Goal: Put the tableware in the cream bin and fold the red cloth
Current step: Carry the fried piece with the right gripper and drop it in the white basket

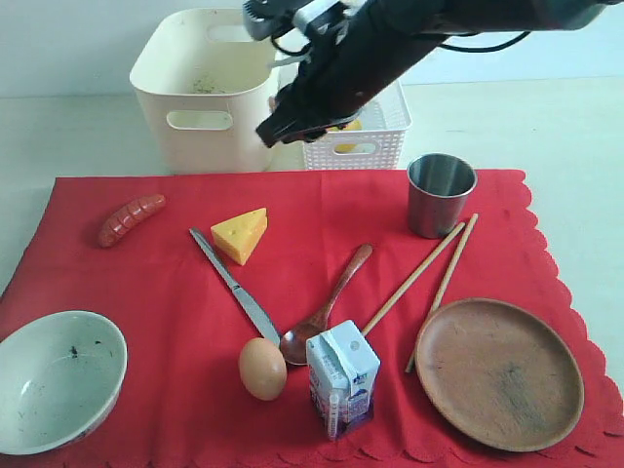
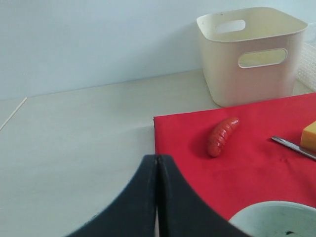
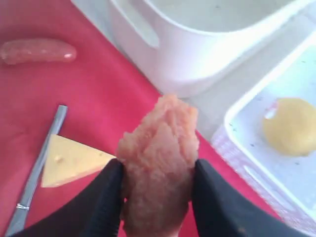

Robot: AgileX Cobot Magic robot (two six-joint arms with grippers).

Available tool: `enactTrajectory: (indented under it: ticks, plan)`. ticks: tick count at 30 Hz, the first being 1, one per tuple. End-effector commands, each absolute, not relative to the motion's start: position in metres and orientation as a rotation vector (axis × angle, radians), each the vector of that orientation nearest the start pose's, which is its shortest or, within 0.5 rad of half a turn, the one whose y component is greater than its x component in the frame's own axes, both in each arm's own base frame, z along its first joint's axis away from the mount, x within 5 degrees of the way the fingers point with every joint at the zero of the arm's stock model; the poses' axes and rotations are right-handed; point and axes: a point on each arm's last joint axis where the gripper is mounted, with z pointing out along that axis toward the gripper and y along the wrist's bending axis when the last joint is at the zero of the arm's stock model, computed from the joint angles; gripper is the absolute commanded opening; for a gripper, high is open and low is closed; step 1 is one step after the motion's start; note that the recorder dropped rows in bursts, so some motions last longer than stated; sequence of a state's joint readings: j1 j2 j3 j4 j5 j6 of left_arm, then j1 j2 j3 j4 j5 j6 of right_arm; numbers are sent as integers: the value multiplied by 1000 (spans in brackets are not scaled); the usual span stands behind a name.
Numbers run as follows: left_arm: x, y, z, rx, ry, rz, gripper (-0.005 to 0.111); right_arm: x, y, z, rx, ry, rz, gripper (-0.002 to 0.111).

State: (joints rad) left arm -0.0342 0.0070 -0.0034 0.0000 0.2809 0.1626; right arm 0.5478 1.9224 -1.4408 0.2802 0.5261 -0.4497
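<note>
The red cloth [image 1: 146, 283] lies spread flat. On it sit the speckled bowl [image 1: 58, 378], knife [image 1: 234, 285], wooden spoon [image 1: 331, 302], chopsticks [image 1: 429, 268], steel cup [image 1: 441, 193] and brown plate [image 1: 499, 372]. The cream bin [image 1: 200, 93] stands behind the cloth. My right gripper [image 3: 158, 165] is shut on a lumpy pink piece of food [image 3: 159, 148], held above the cloth's far edge between the cream bin [image 3: 163, 59] and the white basket [image 3: 256, 148]. My left gripper [image 2: 157, 160] is shut and empty, raised by the cloth's left edge.
A sausage [image 1: 131, 218], a cheese wedge [image 1: 241, 234], an egg [image 1: 262, 368] and a milk carton [image 1: 341, 378] also lie on the cloth. The white perforated basket [image 1: 375, 146] beside the bin holds a yellow lemon [image 3: 291, 126]. My right arm [image 1: 390, 39] reaches over both containers.
</note>
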Motion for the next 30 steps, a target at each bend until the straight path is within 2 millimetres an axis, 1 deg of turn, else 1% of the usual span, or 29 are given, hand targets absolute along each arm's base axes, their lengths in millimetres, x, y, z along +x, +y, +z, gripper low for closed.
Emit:
enactTrajectory:
  ticks: [1,5,9,12,20,24,30]
  plan:
    - [55,-2,188,166,1751,91,0,365,197,244,-849,2276,276,0]
    - [55,-2,188,166,1751,91,0,372,170,253,-767,2279,246,0]
    - [55,-2,188,166,1751,91,0,379,154,255,-710,2278,226,0]
    - [55,-2,188,166,1751,91,0,383,151,255,-694,2262,210,0]
    - [55,-2,188,166,1751,91,0,393,150,262,-652,2140,161,0]
    - [55,-2,188,166,1751,91,0,401,152,252,-631,2113,147,0]
    - [55,-2,188,166,1751,91,0,418,155,216,-580,2114,137,0]
